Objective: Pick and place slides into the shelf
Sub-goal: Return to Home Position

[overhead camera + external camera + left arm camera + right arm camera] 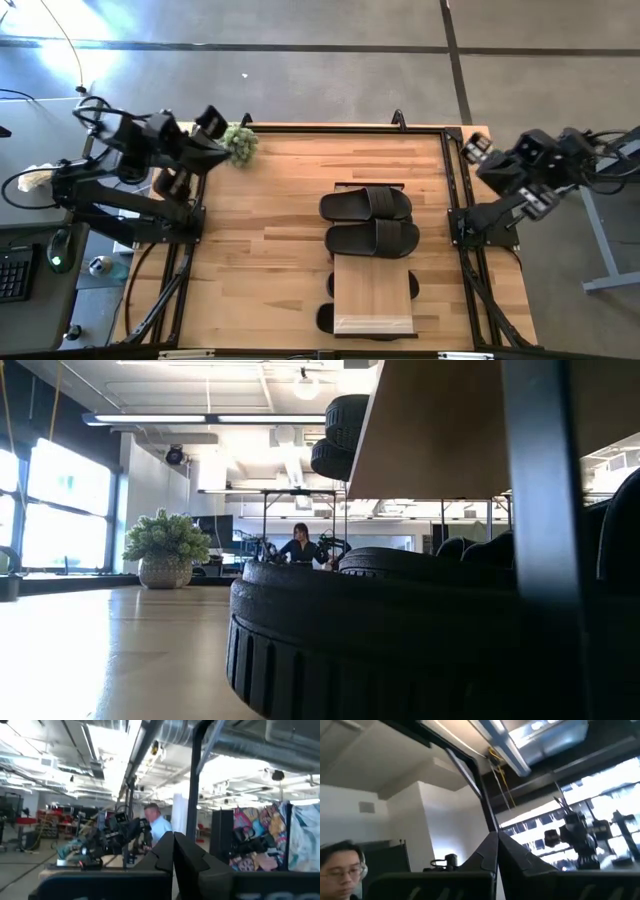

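Butcher-block wood, pale and laid in long staves, made up the table (290, 230), boxed in by a thin dark frame. Closest to my low camera sat the lower slides (400, 650), tucked under the shelf (373, 297). They were matte black rubber, and the nearest one's ribbed sole edge filled much of that view. From overhead I could see only rounded bits of them poking out past the plank's long sides, the rest being covered. The shelf itself was a smooth light-wood plank on slim dark legs. How its far end finished I could not tell, because the two upper slides (366, 203) lay there side by side and touching, their long oval soles set crosswise and wide straps up. Farther back, at the table's far left corner, stood a bushy green potted plant (239, 142). Both arms were folded off to the sides. The left gripper (173, 837) hung just beside the plant and the right gripper (497, 837) at the far right corner, each with its jaws pressed together on nothing. Beyond lay a grey floor (300, 70), tall bright windows (60, 510), ceiling ducts (240, 740), and a person (301, 546) at a distant bench, too small to make out further.
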Robot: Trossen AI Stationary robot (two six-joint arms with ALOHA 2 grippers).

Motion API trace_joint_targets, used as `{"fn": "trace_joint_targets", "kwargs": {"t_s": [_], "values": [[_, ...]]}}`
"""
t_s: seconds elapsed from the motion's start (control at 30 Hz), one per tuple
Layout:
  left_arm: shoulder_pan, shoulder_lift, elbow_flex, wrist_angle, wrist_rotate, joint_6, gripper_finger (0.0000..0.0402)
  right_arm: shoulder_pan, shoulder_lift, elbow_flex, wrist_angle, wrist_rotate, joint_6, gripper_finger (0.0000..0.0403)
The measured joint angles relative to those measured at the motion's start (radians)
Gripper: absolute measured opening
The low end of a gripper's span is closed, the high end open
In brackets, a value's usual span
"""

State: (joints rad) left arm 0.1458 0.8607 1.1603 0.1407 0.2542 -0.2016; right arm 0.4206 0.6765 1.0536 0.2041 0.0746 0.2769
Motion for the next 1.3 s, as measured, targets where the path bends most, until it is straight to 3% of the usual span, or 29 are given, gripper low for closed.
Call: {"fn": "trace_joint_targets", "kwargs": {"t_s": [0.2, 0.4, 0.53, 0.8, 1.3], "values": [[0.005, -0.073, 0.0, -0.045, -0.027, -0.002, 0.0, 0.0, -0.041, 0.052, -0.125, -0.029, -0.08, 0.0], [0.005, -0.15, -0.013, -0.189, -0.136, 0.031, 0.0, 0.0, -0.12, 0.053, -0.241, -0.024, -0.124, 0.0], [0.005, -0.214, -0.069, -0.203, -0.178, 0.034, 0.0, 0.0, -0.197, 0.017, -0.245, -0.023, -0.164, 0.0], [0.005, -0.326, -0.203, -0.191, -0.222, 0.01, 0.0, 0.0, -0.367, -0.142, -0.196, 0.071, -0.153, 0.0], [0.005, -0.528, -0.483, -0.025, -0.27, -0.083, 0.0, 0.0, -0.599, -0.502, 0.068, 0.102, -0.12, 0.0]]}}
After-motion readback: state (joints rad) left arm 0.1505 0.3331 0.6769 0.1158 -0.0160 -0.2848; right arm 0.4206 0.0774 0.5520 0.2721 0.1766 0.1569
